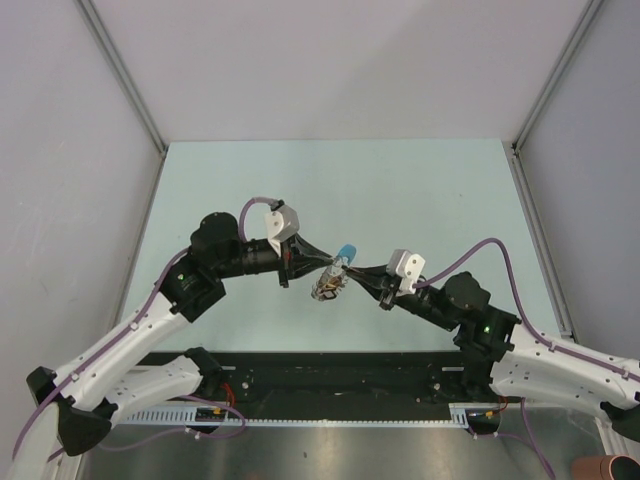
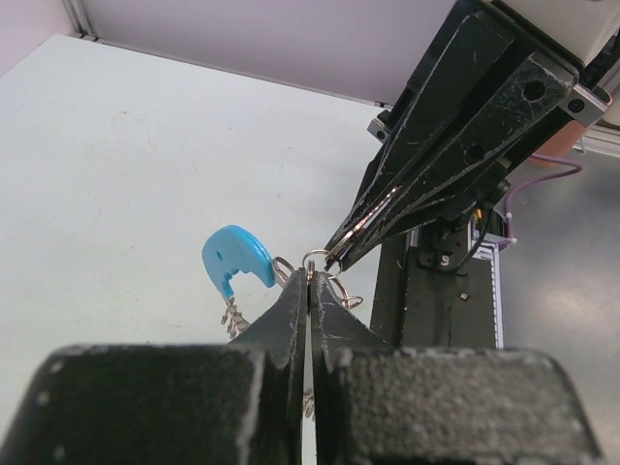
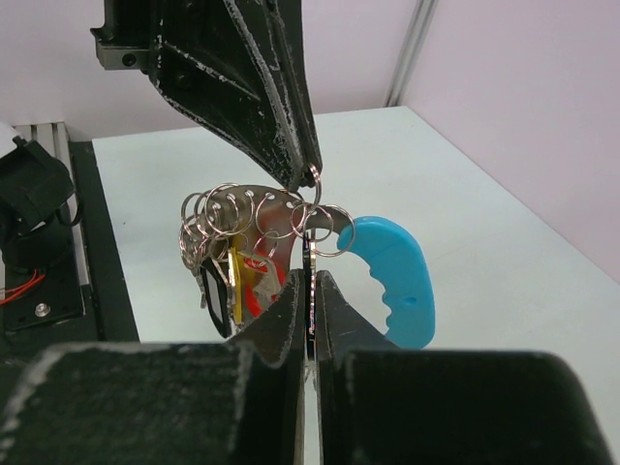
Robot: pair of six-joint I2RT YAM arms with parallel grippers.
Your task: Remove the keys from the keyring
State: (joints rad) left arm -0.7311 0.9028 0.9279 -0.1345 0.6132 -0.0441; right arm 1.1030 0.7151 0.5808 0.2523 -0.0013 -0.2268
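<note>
The pale counter (image 1: 400, 190) carries nothing but the two arms' reach: the left arm (image 1: 130, 335) and the right arm (image 1: 560, 365) bend inward and meet nose to nose over its middle. Between them the keyring (image 3: 242, 205) hangs in the air, clear of the counter; it is a curved silvery strip threaded with many small wire rings. Its light-blue band (image 3: 397, 276) curls out to one side. The left claw (image 2: 309, 283) is closed, its tips nipping one small ring (image 2: 315, 260) at the top of the bunch. The right claw (image 3: 312, 283) is closed too, pinched on a thin flat piece (image 3: 308, 254) that runs up to a ring; seen edge-on, I cannot tell whether it is a key. The keys (image 3: 215, 298) dangle below the strip, one dark, one with a red head (image 3: 254, 294), and a yellow tab (image 3: 235, 271) between them.
</note>
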